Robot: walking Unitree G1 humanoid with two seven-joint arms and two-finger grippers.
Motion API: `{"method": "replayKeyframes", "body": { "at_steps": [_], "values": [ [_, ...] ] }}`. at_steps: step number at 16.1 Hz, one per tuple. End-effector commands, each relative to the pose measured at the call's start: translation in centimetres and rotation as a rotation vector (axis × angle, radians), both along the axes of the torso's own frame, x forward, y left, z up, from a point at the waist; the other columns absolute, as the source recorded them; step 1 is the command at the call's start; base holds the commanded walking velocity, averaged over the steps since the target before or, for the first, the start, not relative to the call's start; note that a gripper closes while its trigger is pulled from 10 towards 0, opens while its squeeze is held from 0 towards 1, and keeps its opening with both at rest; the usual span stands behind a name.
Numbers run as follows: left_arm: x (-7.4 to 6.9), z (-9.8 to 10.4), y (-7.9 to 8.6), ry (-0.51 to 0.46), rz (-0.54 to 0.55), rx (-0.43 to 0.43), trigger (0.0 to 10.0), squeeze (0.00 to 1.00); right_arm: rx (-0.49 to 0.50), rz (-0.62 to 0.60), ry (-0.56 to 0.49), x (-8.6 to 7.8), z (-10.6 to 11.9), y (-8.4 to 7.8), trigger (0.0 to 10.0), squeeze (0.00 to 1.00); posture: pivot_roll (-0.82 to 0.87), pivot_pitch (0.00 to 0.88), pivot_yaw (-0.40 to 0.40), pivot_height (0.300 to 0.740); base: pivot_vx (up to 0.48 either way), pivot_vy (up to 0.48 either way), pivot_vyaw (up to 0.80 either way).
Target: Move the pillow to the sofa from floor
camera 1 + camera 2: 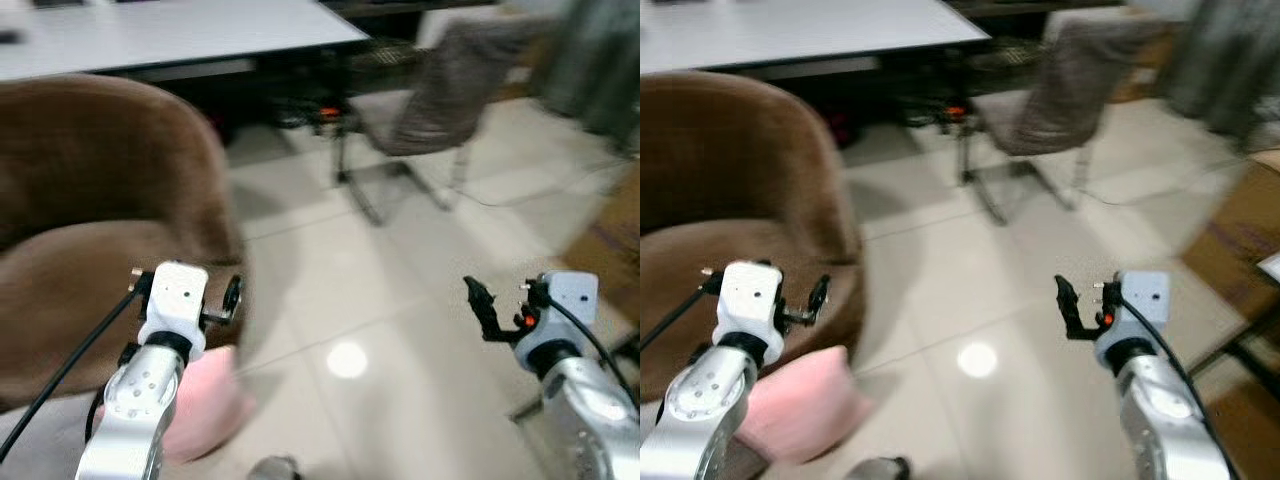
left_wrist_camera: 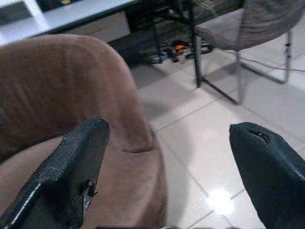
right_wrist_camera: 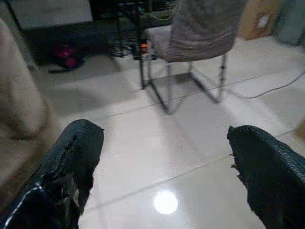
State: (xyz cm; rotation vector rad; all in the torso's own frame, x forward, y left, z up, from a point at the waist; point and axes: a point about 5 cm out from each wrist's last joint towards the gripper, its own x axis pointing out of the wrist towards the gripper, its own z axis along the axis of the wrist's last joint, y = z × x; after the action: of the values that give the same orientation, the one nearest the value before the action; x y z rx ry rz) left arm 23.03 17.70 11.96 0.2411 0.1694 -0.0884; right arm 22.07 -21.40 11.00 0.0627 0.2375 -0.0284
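A pink pillow (image 1: 207, 405) lies low beside the front of the brown sofa (image 1: 90, 200), partly hidden behind my left forearm. Whether it rests on the floor or leans on the sofa's base I cannot tell. My left gripper (image 1: 188, 288) is raised above the pillow, at the sofa's right edge, open and holding nothing. In the left wrist view its fingers (image 2: 71, 176) stand wide apart, with the sofa's armrest (image 2: 71, 90) ahead. My right gripper (image 1: 505, 305) hovers over bare tiles to the right, open and holding nothing. The eye views are blurred.
A grey chair on metal legs (image 1: 440, 90) stands on the tiled floor ahead. A white table (image 1: 170, 30) runs along the back, with cables (image 1: 320, 112) under it. A brown box (image 1: 1240, 240) is at the right edge. Open tiles lie between sofa and chair.
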Motion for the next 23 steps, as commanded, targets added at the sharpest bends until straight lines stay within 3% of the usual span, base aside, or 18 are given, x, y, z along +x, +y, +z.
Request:
{"method": "replayKeyframes", "body": {
  "at_steps": [1,5,8,14,19,23],
  "values": [
    [0.4,0.0,-0.3,0.009,-0.024,-0.010,10.0,0.00,0.006,-0.049,-0.020,0.1,0.1,-0.2,10.0,0.00,-0.01,0.000,0.041,0.740,0.000,0.000,0.80],
    [1.6,0.1,-0.5,-0.026,-0.069,0.012,10.0,0.00,0.032,-0.104,-0.009,0.4,-0.2,-0.2,10.0,0.00,-0.04,0.000,0.073,0.740,0.000,0.000,0.80],
    [1.8,-0.3,-1.2,-0.012,-0.106,0.004,10.0,0.00,0.010,-0.143,0.006,-0.5,-0.2,-0.7,10.0,0.00,-0.08,0.000,0.099,0.740,0.000,0.000,0.80],
    [2.6,-0.5,-2.3,-0.017,-0.154,-0.027,10.0,0.00,-0.059,-0.195,0.017,-1.5,0.3,-3.2,10.0,0.00,-0.12,0.000,0.111,0.740,0.000,0.000,0.80],
    [1.6,-1.1,-2.7,0.010,-0.157,-0.032,10.0,0.00,-0.066,-0.146,0.036,-1.1,0.3,-2.8,10.0,0.00,-0.09,0.000,0.061,0.740,0.000,0.000,0.80],
    [-0.3,-1.3,-2.8,0.032,-0.059,-0.173,10.0,0.00,-0.092,-0.039,0.030,-1.2,1.6,-2.1,10.0,0.00,-0.07,0.000,-0.022,0.740,0.000,0.000,0.40]
  ]
}}
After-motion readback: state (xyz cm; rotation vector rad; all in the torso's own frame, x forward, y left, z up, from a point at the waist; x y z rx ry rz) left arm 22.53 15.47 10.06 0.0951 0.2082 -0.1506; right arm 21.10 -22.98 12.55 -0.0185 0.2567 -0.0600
